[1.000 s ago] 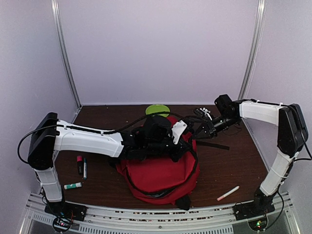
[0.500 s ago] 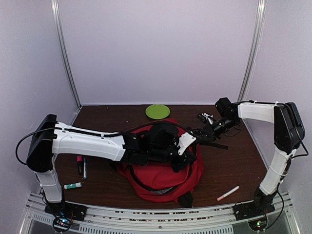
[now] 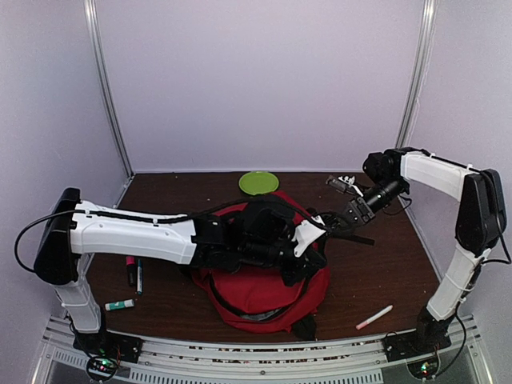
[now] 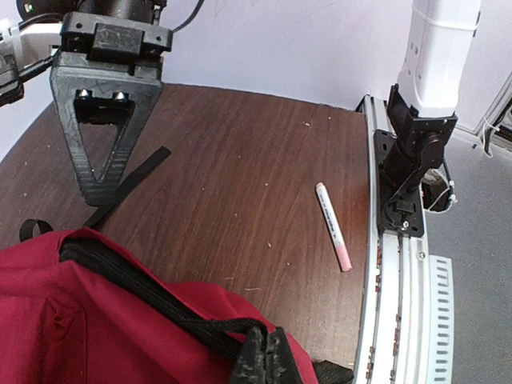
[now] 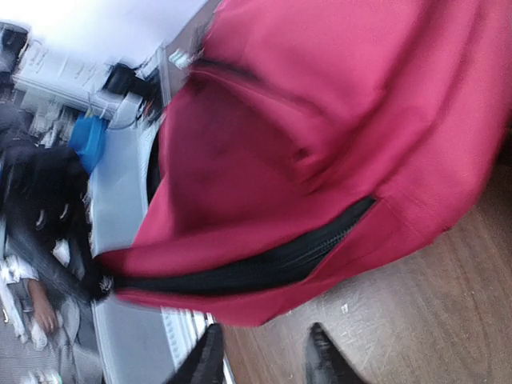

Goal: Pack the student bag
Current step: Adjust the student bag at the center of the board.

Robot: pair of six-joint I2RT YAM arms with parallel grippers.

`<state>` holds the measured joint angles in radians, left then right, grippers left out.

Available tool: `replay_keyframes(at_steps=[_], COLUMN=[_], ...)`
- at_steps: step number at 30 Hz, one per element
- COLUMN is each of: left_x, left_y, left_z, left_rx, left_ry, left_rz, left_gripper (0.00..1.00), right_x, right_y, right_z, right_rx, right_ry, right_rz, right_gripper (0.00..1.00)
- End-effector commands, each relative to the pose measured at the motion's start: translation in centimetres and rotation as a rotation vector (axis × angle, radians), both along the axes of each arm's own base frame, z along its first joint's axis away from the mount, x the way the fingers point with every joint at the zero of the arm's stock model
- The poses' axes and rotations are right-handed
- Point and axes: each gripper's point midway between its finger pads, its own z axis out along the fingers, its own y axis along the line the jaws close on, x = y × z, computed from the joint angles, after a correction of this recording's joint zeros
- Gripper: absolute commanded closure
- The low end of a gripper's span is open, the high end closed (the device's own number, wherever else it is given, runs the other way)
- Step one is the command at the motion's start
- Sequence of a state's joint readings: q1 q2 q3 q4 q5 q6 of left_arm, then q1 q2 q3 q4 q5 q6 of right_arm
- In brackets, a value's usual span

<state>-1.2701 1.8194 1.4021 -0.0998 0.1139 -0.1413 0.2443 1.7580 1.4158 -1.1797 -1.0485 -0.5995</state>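
The student bag (image 3: 264, 292), a red backpack with black zippers, lies at the table's middle. My left gripper (image 3: 316, 240) reaches across it and is shut on a black strap at the bag's edge (image 4: 240, 328), its fingertips (image 4: 272, 362) pressed together on it. My right gripper (image 3: 338, 226) hangs just right of the bag's upper corner. It is open with nothing between its fingers (image 5: 210, 354), and bare wood shows below them. In the right wrist view the red bag (image 5: 336, 112) and its black zipper (image 5: 264, 268) are blurred, a little beyond the fingertips.
A green plate (image 3: 258, 182) sits at the back. Markers (image 3: 133, 272) and a green-capped glue stick (image 3: 119, 305) lie at the left. A pink-and-white pen (image 3: 374, 317) lies front right, also in the left wrist view as the pen (image 4: 332, 226). A black strap (image 3: 352, 238) trails on the wood.
My right gripper has opened and drawn back to the right, away from the bag. The left arm has moved right with the bag's edge in its grip.
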Motion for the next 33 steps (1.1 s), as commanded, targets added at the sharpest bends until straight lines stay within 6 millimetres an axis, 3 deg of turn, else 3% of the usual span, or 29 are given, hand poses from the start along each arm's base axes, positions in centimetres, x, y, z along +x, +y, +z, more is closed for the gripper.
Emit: replay_keyframes(at_steps=[1, 2, 4, 7, 11, 14, 16, 18, 25, 33], left_x=[0.6, 0.8, 0.9, 0.1, -2.0, -4.0, -4.5, -4.5, -3.4, -2.5], left_y=[-1.3, -0.8, 0.8, 3.6, 5.6, 5.7, 5.7, 5.6, 5.2, 8.1], left_z=[4.7, 4.6, 4.2, 3.1, 0.5, -1.5, -1.8, -1.8, -5.1, -9.5], left_rx=[-0.119, -0.11, -0.094, -0.049, 0.038, 0.125, 0.147, 0.154, 0.247, 0.39], left_ry=[-0.053, -0.048, -0.044, -0.047, -0.006, -0.075, -0.118, -0.171, -0.264, -0.289], left_rz=[0.019, 0.048, 0.102, 0.138, 0.088, 0.016, -0.019, -0.049, -0.061, -0.001], left_gripper=[0.78, 0.65, 0.52, 0.43, 0.41, 0.41, 0.41, 0.42, 0.4, 0.4], right_x=[-6.3, -7.0, -7.8, -8.9, -9.4, -8.9, -9.0, -9.7, -11.4, -9.4], right_y=[-1.0, -1.2, -1.5, -2.2, -3.0, -3.4, -3.3, -2.9, -0.7, 1.4], right_z=[3.6, 3.6, 3.2, 2.8, 2.2, 1.2, 0.7, -0.2, -2.0, -3.5], right_rx=[0.103, 0.109, 0.094, 0.073, -0.019, -0.151, -0.199, -0.234, -0.229, -0.26], right_ry=[-0.037, -0.032, -0.04, -0.11, -0.239, -0.461, -0.595, -0.674, -0.797, -0.888], right_rz=[0.245, 0.27, 0.304, 0.357, 0.409, 0.425, 0.46, 0.514, 0.717, 0.779], right_gripper=[0.59, 0.56, 0.53, 0.46, 0.43, 0.42, 0.41, 0.4, 0.38, 0.35])
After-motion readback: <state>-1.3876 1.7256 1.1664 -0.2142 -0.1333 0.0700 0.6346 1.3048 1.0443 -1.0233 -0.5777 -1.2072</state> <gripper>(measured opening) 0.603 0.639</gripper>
